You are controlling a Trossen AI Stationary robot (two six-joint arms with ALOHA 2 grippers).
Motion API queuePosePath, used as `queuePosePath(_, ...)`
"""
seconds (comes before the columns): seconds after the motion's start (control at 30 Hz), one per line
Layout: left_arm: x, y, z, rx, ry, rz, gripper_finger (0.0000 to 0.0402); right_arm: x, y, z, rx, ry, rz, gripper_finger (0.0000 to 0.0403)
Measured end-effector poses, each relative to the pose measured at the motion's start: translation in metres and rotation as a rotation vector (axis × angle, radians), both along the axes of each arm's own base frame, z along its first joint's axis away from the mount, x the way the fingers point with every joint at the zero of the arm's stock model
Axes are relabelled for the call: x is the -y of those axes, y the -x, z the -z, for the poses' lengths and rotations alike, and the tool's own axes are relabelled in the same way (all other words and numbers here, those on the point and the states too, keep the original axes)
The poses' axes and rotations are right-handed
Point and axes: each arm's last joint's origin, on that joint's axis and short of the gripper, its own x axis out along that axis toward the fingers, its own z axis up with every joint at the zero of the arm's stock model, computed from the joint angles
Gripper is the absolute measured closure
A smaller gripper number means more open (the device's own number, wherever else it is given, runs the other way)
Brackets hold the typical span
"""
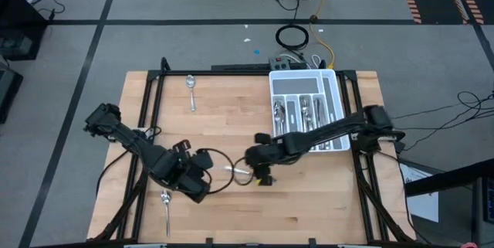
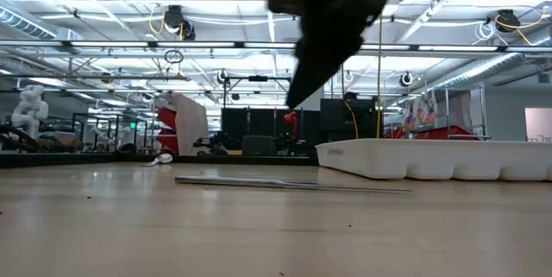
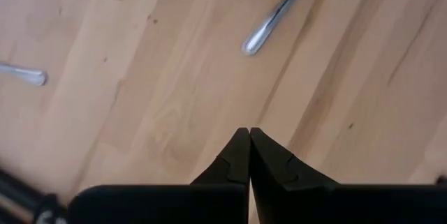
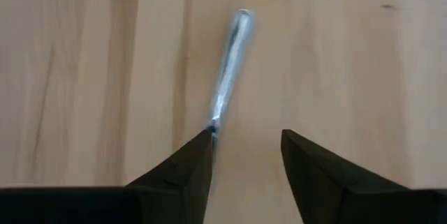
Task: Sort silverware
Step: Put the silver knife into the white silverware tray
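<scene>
Figure. Right end effector (image 1: 248, 172) at mid-bench, toward the near edge, its fingers parted narrowly and empty; the right wrist view shows one finger (image 4: 188, 165) in line with the near end of a utensil handle (image 4: 229, 67) that lies flat on the bench (image 1: 309, 202), the piece off-centre between the fingers, so a grasp appears to need realignment. Left end effector (image 3: 249, 155) hovers near the bench's left near corner with fingers pressed together, empty, still moving. Loose silverware: a spoon (image 1: 191, 92) by the far edge and a piece (image 1: 165, 205) near the left near corner. Sorted pieces lie in the white tray (image 1: 333, 101) at the far right corner.
</scene>
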Motion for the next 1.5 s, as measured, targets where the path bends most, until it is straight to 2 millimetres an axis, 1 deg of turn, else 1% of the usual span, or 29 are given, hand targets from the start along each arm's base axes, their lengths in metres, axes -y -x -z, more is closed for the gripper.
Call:
queuePosePath(0.13,0.005,0.011,0.001,-0.060,-0.040,0.035,0.0396,-0.007,-0.028,0.010,-0.074,-0.004,-0.049,0.0210)
queuePosePath(0.27,0.007,0.024,0.002,-0.140,-0.098,0.067,0.0396,-0.010,-0.047,0.026,-0.119,0.006,-0.051,0.0169)
queuePosePath(0.33,0.010,0.026,0.001,-0.131,-0.094,0.085,0.0396,-0.011,-0.054,0.033,-0.134,0.010,-0.051,0.0158)
queuePosePath(0.5,0.014,0.035,-0.003,-0.117,-0.095,0.124,0.0396,-0.010,-0.069,0.050,-0.153,0.007,-0.031,0.0152)
queuePosePath(0.63,0.015,0.040,-0.006,-0.102,-0.094,0.135,0.0396,-0.003,-0.073,0.071,-0.210,-0.006,0.028,0.0154)
queuePosePath(0.7,0.016,0.042,-0.007,-0.093,-0.095,0.140,0.0395,0.003,-0.072,0.079,-0.263,-0.022,0.063,0.0164)
queuePosePath(0.73,0.017,0.043,-0.008,-0.091,-0.096,0.145,0.0395,0.005,-0.071,0.087,-0.296,-0.034,0.063,0.0173)
queuePosePath(0.83,0.018,0.046,-0.009,-0.081,-0.099,0.160,0.0395,0.008,-0.070,0.098,-0.366,-0.069,0.049,0.0210)
queuePosePath(0.97,0.018,0.050,-0.013,-0.068,-0.097,0.169,0.0395,0.004,-0.068,0.101,-0.387,-0.056,0.011,0.0266)
queuePosePath(1.03,0.018,0.051,-0.013,-0.055,-0.110,0.175,0.0395,0.004,-0.067,0.102,-0.394,-0.059,0.015,0.0304)
queuePosePath(1.1,0.020,0.052,-0.013,-0.047,-0.120,0.185,0.0395,0.004,-0.066,0.102,-0.403,-0.068,0.027,0.0359)
queuePosePath(1.13,0.021,0.053,-0.013,-0.047,-0.122,0.190,0.0395,0.004,-0.066,0.102,-0.405,-0.072,0.025,0.0379)
queuePosePath(1.17,0.021,0.053,-0.013,-0.049,-0.125,0.202,0.0395,0.004,-0.066,0.102,-0.406,-0.073,0.024,0.0387)
queuePosePath(1.23,0.022,0.055,-0.013,-0.051,-0.128,0.216,0.0395,0.004,-0.067,0.100,-0.409,-0.077,0.024,0.0390)
queuePosePath(1.33,0.023,0.055,-0.013,-0.050,-0.128,0.221,0.0395,0.003,-0.070,0.092,-0.408,-0.083,0.020,0.0399)
queuePosePath(1.5,0.023,0.055,-0.014,-0.043,-0.136,0.220,0.0395,0.004,-0.075,0.059,-0.382,-0.107,0.019,0.0401)
